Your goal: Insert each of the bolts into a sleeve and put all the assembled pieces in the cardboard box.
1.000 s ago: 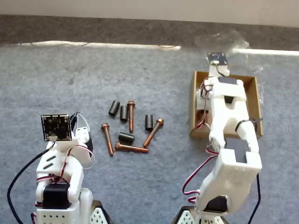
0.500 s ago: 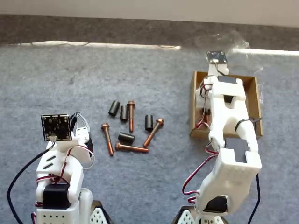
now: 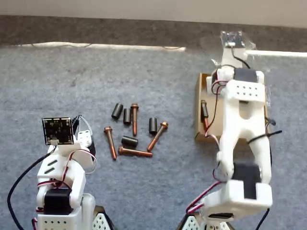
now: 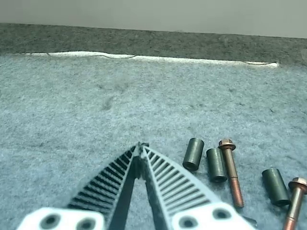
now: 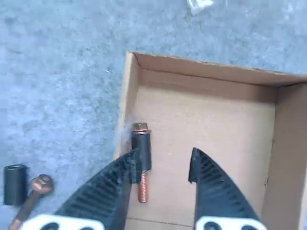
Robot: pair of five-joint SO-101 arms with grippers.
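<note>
1. Near left of the table (image 3: 57, 76): the left gripper (image 4: 140, 146) has its fingers pressed together and holds nothing. It sits just left of the loose parts and touches none of them.
2. Centre: four loose bolts (image 3: 134, 119) and four loose sleeves (image 3: 129, 142) lie flat in one cluster, and none are mated. At the far side, two sleeves lie side by side, with a bolt just to their right.
3. Right of the cluster: the cardboard box (image 3: 197, 96) holds one assembled piece (image 5: 141, 153), a bolt through a sleeve. It lies on the box floor against the left wall.
4. Above the box: the right gripper (image 5: 164, 160) has its fingers spread and grips nothing. The assembled piece lies just beside the finger on the left-wall side. As far as I can tell, it is free of both fingers.
5. Progress (judgement): one pair of five is assembled and boxed. Four bolts and four sleeves are still to be joined and carried right into the box, all nearer the left gripper than the right
</note>
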